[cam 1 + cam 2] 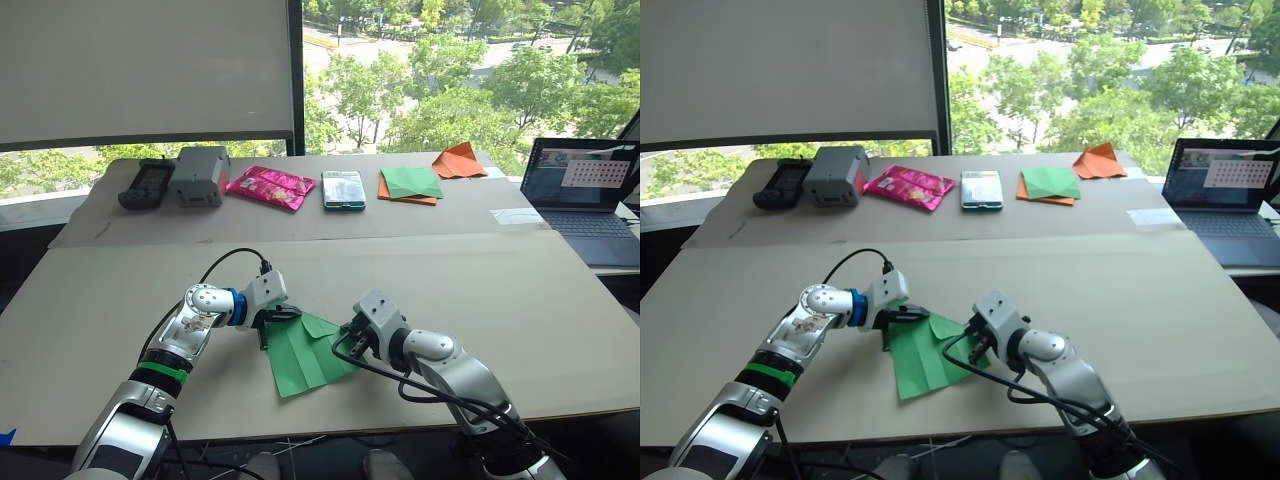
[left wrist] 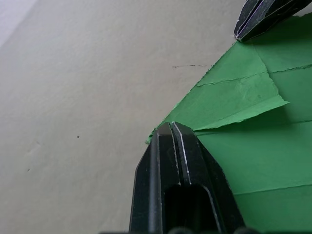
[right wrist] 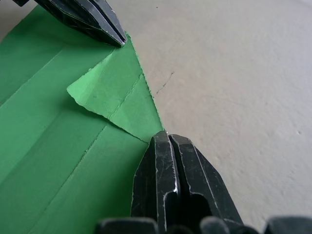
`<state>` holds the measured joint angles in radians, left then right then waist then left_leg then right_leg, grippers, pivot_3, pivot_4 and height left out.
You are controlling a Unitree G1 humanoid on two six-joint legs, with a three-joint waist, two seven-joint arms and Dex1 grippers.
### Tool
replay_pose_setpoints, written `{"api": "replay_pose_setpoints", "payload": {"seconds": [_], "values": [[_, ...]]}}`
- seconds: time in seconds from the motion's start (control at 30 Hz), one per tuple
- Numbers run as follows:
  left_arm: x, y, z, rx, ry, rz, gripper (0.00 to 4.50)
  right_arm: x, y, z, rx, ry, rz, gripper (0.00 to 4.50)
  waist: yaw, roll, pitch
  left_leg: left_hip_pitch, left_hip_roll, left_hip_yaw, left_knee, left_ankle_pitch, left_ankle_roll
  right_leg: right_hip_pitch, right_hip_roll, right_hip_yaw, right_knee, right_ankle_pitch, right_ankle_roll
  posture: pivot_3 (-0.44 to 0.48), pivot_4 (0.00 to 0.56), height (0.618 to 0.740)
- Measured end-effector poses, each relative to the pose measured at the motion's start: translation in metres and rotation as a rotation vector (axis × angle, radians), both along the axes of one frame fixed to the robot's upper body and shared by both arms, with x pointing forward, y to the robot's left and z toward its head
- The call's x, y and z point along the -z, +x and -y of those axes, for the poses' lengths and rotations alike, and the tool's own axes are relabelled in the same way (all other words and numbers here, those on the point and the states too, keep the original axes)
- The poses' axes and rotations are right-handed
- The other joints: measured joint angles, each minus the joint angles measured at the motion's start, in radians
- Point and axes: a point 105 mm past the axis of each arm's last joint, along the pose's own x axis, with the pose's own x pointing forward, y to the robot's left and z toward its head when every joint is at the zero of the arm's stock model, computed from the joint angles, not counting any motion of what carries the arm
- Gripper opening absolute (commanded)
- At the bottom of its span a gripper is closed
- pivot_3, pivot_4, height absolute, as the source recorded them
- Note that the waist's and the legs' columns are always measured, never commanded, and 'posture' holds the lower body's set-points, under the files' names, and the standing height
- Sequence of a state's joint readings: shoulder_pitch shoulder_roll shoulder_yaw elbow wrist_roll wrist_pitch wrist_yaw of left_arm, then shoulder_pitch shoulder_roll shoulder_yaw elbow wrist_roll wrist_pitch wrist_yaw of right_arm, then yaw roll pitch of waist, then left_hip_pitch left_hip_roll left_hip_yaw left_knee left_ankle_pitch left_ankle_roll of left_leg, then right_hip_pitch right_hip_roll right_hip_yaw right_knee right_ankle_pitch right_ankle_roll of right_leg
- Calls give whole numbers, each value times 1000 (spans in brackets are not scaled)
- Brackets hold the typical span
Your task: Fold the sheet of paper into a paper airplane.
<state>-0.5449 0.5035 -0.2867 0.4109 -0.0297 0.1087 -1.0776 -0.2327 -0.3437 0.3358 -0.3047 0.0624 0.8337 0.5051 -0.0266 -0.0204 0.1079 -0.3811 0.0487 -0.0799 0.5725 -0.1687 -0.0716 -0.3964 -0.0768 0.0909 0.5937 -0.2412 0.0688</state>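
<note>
Lying on cardboard-like table (image 1: pixel 520 310): sheet of paper (image 1: pixel 305 355)

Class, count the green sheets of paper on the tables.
2: one sheet between the grippers on the near table, one green sheet stacked on orange paper at the far table. Others may be hidden.

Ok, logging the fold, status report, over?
Left gripper shut, tip on the sheet of paper. Right gripper shut, pressing its far edge. One corner flap folded over. Nothing in the way.
</note>
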Motion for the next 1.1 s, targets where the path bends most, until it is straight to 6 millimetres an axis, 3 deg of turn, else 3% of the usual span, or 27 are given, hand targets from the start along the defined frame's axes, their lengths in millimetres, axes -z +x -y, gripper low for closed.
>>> {"api": "replay_pose_setpoints", "payload": {"seconds": [0.17,0.3,0.37,0.4,0.53,0.73,0.77,0.87,0.93,1.03,1.1], "values": [[0,1,0,0,0,0,0,-2,-1,4,21,8,3,8,8,-1,0,0,0,0,0,0,0,-1,0,0,0,0,0,0,150,732],[-3,3,-1,-3,-8,14,0,-11,-5,1,5,125,14,8,9,-1,3,-4,0,0,0,0,0,-4,0,0,0,0,0,0,150,732],[-6,4,-2,-11,-18,21,0,-30,-10,-7,-27,240,63,8,8,2,8,-8,0,0,0,0,0,-8,0,0,0,0,0,0,150,732],[-6,5,-3,-17,-24,21,0,-50,-11,-11,-53,303,132,8,7,4,11,-9,0,0,0,0,0,-9,0,0,0,0,0,0,150,732],[-11,6,-5,-57,-68,0,0,-90,-22,-17,-145,356,295,8,7,0,14,-8,0,0,0,0,0,-8,1,0,0,0,0,0,150,732],[-49,0,-20,-165,-224,10,0,-80,-34,-25,-226,306,285,8,-4,-2,24,-8,1,0,-1,0,0,-9,0,0,0,0,0,0,150,732],[-54,-3,-27,-195,-246,6,525,-78,-36,-25,-239,292,286,0,-12,-1,24,-7,1,0,-2,0,0,-8,1,0,0,0,0,0,150,732],[-57,-16,-55,-322,-318,-42,1396,-77,-36,-26,-257,278,296,0,-25,-1,24,-4,1,0,-3,0,1,-8,0,0,0,0,0,0,150,732],[-50,-29,-73,-416,-372,-118,2119,-75,-35,-26,-269,271,294,0,-27,-2,25,-3,1,0,-3,0,1,-8,0,0,0,0,0,0,150,732],[-35,-52,-83,-504,-431,-234,3106,-69,-36,-26,-296,251,282,0,-21,-4,27,-3,1,0,-3,0,0,-8,-1,0,-3,-1,-1,0,150,732],[-28,-62,-78,-528,-474,-296,3106,-66,-34,-23,-295,239,274,0,-12,-4,28,-6,1,0,-3,0,0,-7,-1,-1,-6,-1,-1,0,150,732]]}}
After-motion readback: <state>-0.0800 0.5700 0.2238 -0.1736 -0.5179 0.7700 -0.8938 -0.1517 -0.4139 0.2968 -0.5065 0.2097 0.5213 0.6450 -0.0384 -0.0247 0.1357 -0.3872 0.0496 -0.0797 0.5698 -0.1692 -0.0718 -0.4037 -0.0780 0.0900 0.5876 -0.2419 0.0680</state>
